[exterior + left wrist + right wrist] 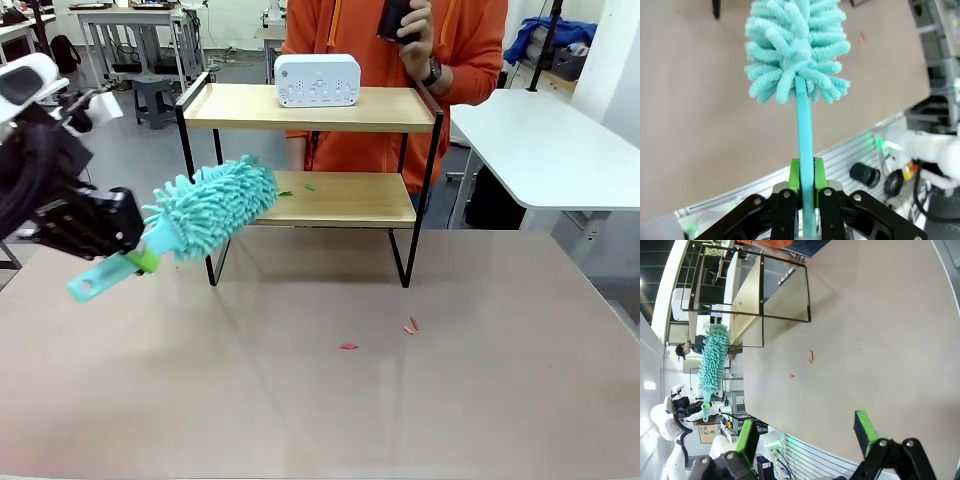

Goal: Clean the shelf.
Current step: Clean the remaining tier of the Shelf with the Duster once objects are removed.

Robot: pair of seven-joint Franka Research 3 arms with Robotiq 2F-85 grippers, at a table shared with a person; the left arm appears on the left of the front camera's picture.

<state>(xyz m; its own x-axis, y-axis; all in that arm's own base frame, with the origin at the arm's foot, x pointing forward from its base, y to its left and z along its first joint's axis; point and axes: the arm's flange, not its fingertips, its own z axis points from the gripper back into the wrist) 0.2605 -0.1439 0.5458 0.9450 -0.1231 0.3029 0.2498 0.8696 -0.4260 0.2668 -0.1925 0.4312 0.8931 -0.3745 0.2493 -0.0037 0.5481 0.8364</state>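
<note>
The shelf (330, 198) stands at the table's far middle, two wooden boards in a black frame. A teal fluffy duster (213, 206) is held aslant, its head at the left end of the lower board. My left gripper (140, 255) is shut on the duster's handle (804, 125), and the green pads (795, 172) clamp it from both sides. Small green bits (286, 193) lie on the lower board. My right gripper (806, 432) hangs open over the table with nothing between its fingers, well away from the shelf (747, 310) and the duster (712, 360).
A white box-shaped device (317, 80) sits on the top board. Behind the shelf a person in an orange hoodie (470, 50) holds a dark object. Red scraps (348, 346) lie on the brown table in front. A white table (540, 140) stands at the right.
</note>
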